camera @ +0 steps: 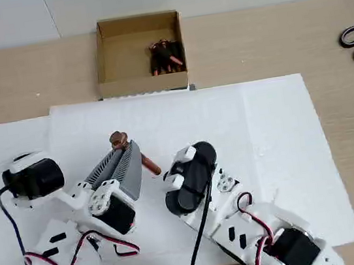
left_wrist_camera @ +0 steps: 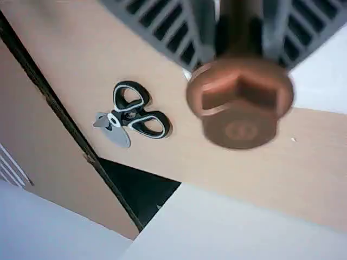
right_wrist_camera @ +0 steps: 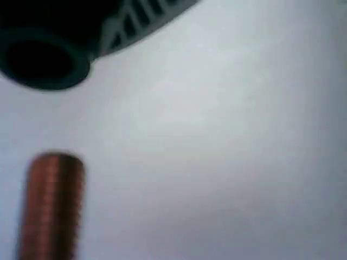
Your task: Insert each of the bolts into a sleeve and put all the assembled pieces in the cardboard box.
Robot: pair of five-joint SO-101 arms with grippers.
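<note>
Over the sheet (camera: 265, 126), I'm clamping the bolt (camera: 150, 164) in my left gripper (camera: 129, 151), its thread pointing toward the sleeve (right_wrist_camera: 43, 60) my right gripper (camera: 172, 175) is pinching.

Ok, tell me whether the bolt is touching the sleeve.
Apart. The right wrist view shows bare white paper between the tip of the bolt and the mouth of the sleeve.

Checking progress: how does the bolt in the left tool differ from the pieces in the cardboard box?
The bolt is bare copper, clamped in the left tool over the paper; the pieces are dark-sleeved and lie in the cardboard box. Both show copper.
</note>
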